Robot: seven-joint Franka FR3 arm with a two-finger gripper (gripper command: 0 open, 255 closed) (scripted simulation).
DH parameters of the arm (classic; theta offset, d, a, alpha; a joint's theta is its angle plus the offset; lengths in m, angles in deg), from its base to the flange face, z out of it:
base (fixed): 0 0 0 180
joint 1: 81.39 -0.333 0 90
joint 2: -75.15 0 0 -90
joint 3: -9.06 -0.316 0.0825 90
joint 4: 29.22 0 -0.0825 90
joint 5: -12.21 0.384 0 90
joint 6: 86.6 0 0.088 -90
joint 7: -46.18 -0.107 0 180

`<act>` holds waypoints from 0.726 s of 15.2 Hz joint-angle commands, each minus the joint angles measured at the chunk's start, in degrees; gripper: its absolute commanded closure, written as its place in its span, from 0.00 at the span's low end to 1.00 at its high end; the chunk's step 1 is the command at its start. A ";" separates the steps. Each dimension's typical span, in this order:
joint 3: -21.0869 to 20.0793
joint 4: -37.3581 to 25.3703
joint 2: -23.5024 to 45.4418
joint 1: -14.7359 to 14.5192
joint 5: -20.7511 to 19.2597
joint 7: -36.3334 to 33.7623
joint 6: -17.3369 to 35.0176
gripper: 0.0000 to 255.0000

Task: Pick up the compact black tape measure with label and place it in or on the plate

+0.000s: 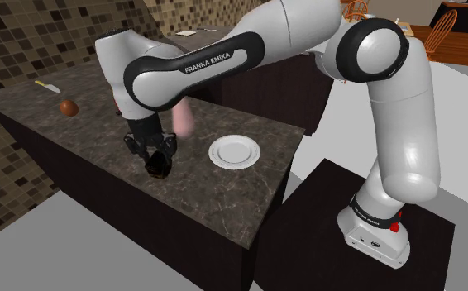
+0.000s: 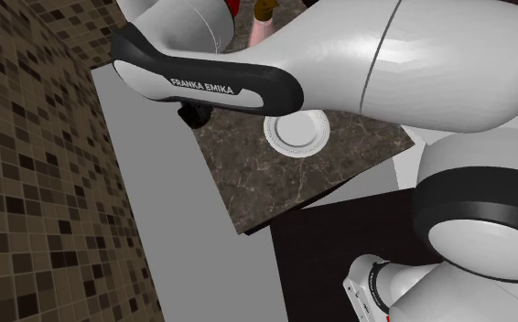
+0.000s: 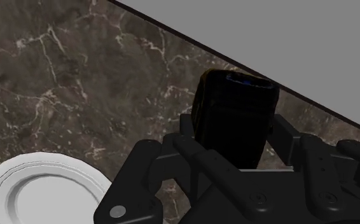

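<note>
i have the gripper (image 1: pixel 157 163) clamped on the one black tape measure (image 3: pixel 235 114), with one white plate (image 1: pixel 234 152) near it on the counter (image 1: pixel 216 198).

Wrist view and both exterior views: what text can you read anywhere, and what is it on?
"FRANKA EMIKA": on the arm's black band, in the shoulder and second exterior views.
Label on the tape measure held in the jaws: a blue patch, unreadable.
Lettering on the arm's base collar: too small to read.
</note>
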 commanded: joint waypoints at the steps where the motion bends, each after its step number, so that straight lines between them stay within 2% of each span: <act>1: -0.37 2.61 -2.44 1.75 1.11 1.07 0.36 1.00; 6: -1.02 15.41 -12.40 9.73 6.17 7.55 4.42 1.00; 11: -0.03 25.40 -21.50 15.93 11.47 15.64 6.81 1.00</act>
